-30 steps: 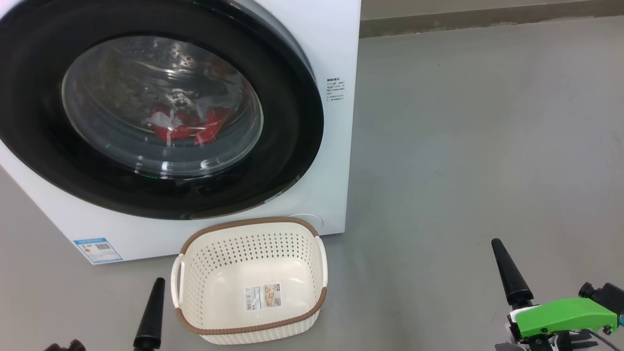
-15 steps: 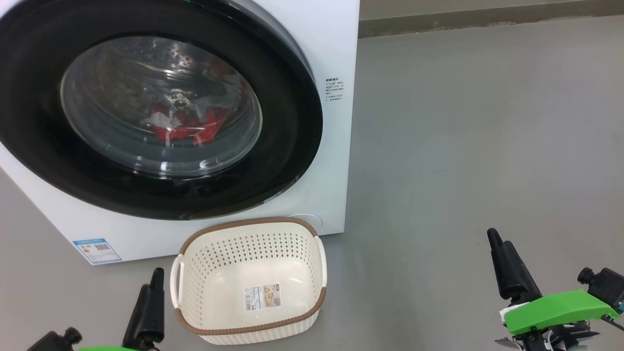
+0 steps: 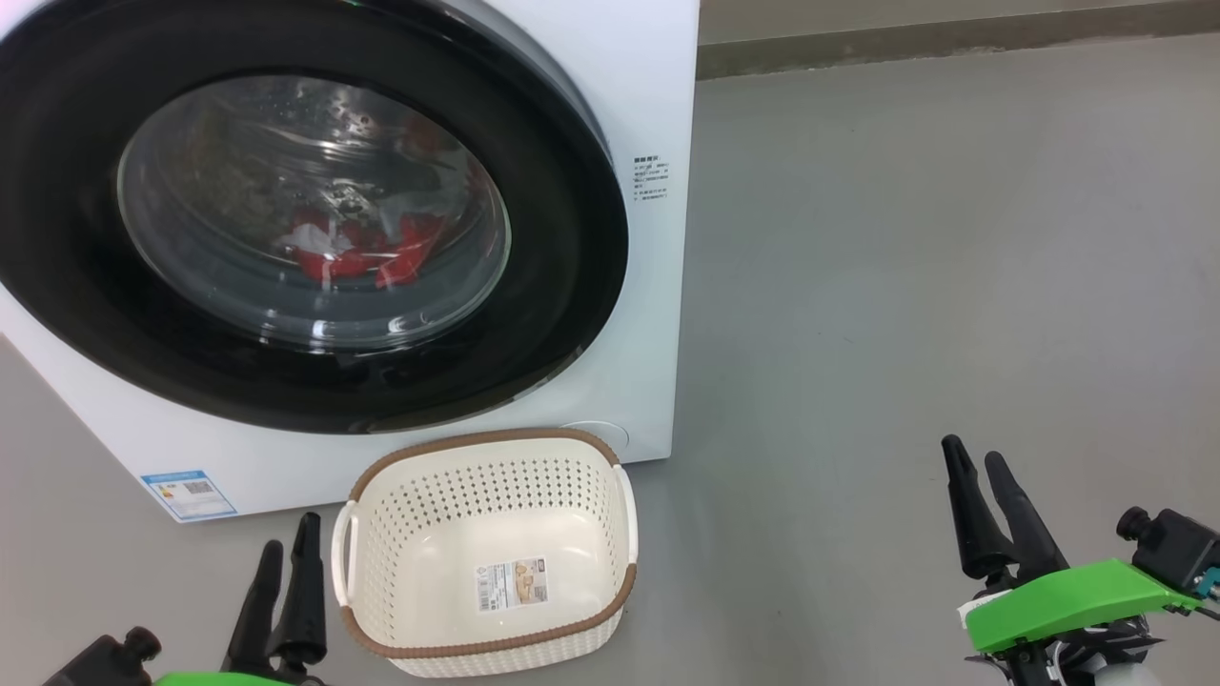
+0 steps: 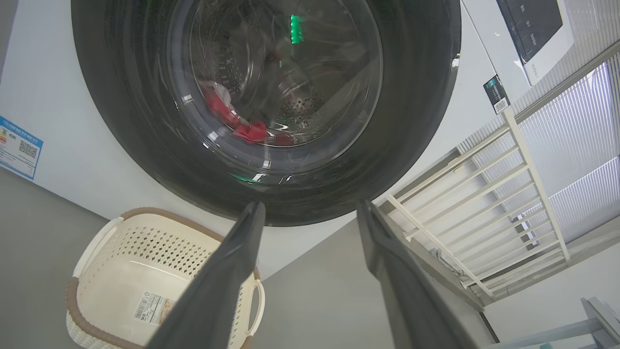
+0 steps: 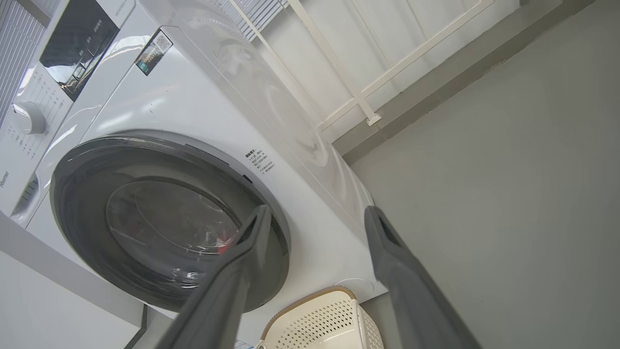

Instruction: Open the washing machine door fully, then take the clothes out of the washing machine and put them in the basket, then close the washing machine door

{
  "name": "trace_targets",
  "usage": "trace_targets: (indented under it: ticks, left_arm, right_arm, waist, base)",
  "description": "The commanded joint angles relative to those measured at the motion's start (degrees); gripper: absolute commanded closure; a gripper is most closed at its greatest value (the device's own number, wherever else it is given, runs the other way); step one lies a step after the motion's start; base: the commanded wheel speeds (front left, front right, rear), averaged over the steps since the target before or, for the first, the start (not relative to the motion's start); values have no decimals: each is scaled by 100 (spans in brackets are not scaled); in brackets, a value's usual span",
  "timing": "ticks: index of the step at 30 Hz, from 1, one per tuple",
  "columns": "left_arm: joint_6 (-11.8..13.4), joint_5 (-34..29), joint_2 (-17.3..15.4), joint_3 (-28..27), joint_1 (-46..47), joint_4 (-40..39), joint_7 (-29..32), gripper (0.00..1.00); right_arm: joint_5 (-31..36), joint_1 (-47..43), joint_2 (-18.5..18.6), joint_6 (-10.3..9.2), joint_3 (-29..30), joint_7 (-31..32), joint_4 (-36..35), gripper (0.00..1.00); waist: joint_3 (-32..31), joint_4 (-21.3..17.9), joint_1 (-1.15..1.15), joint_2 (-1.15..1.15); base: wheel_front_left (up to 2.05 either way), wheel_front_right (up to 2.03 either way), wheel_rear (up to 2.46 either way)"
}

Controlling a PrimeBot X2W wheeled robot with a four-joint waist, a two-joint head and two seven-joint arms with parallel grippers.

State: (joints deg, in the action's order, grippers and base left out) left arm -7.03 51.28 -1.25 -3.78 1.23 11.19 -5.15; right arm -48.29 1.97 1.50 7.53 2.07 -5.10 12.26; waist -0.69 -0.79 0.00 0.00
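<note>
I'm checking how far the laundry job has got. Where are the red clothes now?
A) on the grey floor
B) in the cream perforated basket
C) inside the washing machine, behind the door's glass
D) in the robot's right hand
C: the soft red clothes show through the clear glass of the round black-rimmed washing machine door, and the cream perforated plastic basket holds just its paper label.

We looked down from the head, close on the washing machine door (image 3: 572, 286) and the basket (image 3: 429, 495). Our wrist cameras sat low, facing up at the same door and basket, the right one from farther off.
</note>
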Motion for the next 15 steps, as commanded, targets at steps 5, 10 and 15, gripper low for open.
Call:
trace_targets:
  ticks: [5,10,15]
  left_arm:
    - [-2,-439,-108,-131,288,-245,-149,0]
    - [21,-680,-113,-154,309,-291,-233,0]
    - [22,-990,-119,-186,330,-323,-318,0]
  right_arm:
    - [466,317,74,-2,-172,-152,-200,0]
    - [765,349,80,-2,-217,-236,-242,0]
    - [1084,378,87,-3,-261,-321,-268,0]
  waist:
    - [6,-2,0,0]
    - [28,-10,0,0]
    - [25,-28,0,0]
  base:
    - [0,0,0]
    - [0,0,0]
    - [0,0,0]
